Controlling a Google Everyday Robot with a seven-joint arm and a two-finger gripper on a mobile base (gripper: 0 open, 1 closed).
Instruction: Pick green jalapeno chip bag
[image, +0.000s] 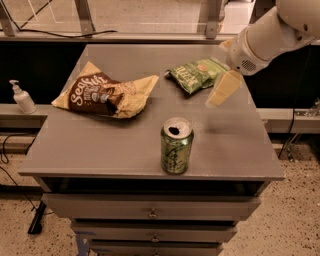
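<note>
The green jalapeno chip bag (196, 74) lies flat on the far right part of the grey table top (125, 145). It is small and light green with white lettering. My gripper (216, 75) comes in from the upper right on a white arm (270, 35) and hovers over the bag's right end. It is open and holds nothing. One cream finger (223, 90) points down-left just right of the bag; the other shows only as a tip behind the bag's far corner.
A larger brown-and-tan chip bag (102, 95) lies at the left middle. An open green soda can (176, 146) stands near the front edge. A white pump bottle (22, 98) stands on a ledge to the left. Drawers (150, 212) sit below the top.
</note>
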